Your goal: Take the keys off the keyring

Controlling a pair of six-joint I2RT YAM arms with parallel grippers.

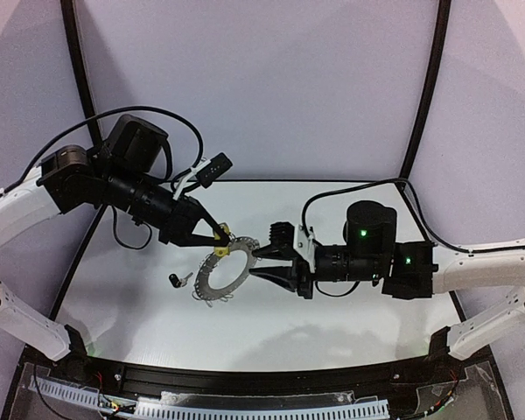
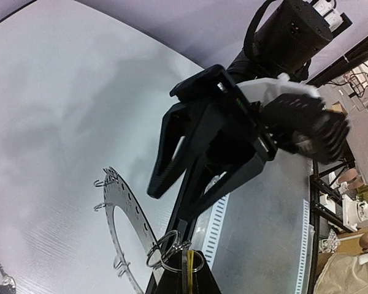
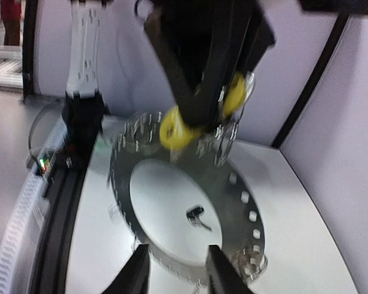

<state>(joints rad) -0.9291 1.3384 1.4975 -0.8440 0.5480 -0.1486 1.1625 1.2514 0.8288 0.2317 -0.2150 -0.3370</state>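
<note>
Tightly, left gripper [image 1: 219,233] pinches yellow key [image 3: 173,133] — right gripper [image 1: 254,263] gapes.

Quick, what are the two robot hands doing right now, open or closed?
Left gripper: closed, pinching the yellow-headed key at the keyring.
Right gripper: open, holding nothing.

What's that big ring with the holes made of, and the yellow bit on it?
The hoop looks like flat grey sheet metal, matt with a dull sheen, with holes punched along it. The yellow key head is probably plastic or rubber: solid bright colour, but blurred.
</note>
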